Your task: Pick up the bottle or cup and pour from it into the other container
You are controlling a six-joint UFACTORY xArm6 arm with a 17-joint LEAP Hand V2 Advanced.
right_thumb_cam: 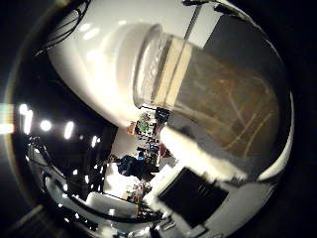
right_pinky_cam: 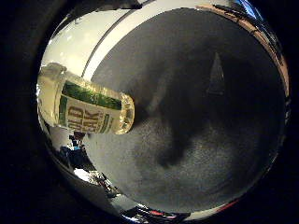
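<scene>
A clear plastic cup point(right_thumb_cam: 218, 94) fills much of the right thumb side palm view, so it is close to my palm. My right hand point(right_thumb_cam: 198, 177) shows there as white and black parts, with a white finger point(right_thumb_cam: 203, 151) lying against the cup's wall. The hand is shut on the cup. The right little finger side palm view shows a clear bottle point(right_pinky_cam: 86, 101) with a green and yellow label. It stands at the edge of a grey mat point(right_pinky_cam: 206, 112), away from the hand.
The grey mat lies on a white table point(right_pinky_cam: 79, 42). A white surface point(right_thumb_cam: 99, 69) shows beyond the cup. Room clutter point(right_thumb_cam: 139, 159) and ceiling lights show past the table edge.
</scene>
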